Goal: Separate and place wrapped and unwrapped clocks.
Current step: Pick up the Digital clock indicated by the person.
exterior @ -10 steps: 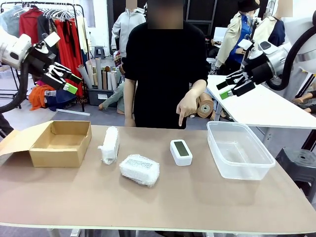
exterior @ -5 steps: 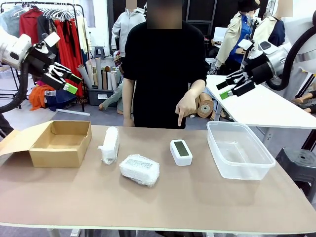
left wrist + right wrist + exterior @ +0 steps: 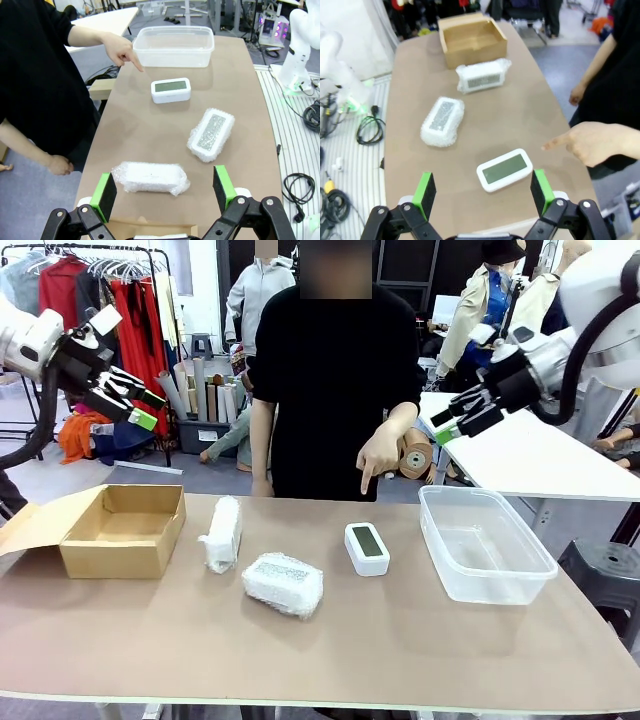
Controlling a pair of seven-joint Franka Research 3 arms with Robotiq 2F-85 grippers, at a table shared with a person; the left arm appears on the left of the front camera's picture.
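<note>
The sorting is not looking begun: all three clocks are lying loose on the table [image 3: 400, 650], so I am taking the bare clock [image 3: 367, 547] as the marker for everything else. It is resting face up, with its grey-green screen showing. On its left one wrapped clock [image 3: 283, 583] is lying flat, a little nearer the robot, and beyond that the other wrapped clock [image 3: 222, 533] is standing on its long edge. Farther out on that side the cardboard box [image 3: 110, 558] is sitting with its flap open and nothing showing inside. Just to the bare clock's right the clear plastic tub [image 3: 500, 587] is waiting, and it too is showing nothing inside. A person is standing across the table behind the bare clock, and the person's finger [image 3: 367, 480] is pointing down at it without touching. The left hand [image 3: 152, 410] is hovering high and well to the bare clock's left, fingers spread wide and holding nothing. The right hand [image 3: 441, 427] is hanging high to its right, equally wide open and carrying nothing. Every pick and placement is looking left to do, and I cannot tell which container is meant for which kind. The table is showing a plain brown top. Far behind the bare clock a clothes rail [image 3: 125, 310] of red garments is standing to the left and a white table [image 3: 540, 460] to the right.
</note>
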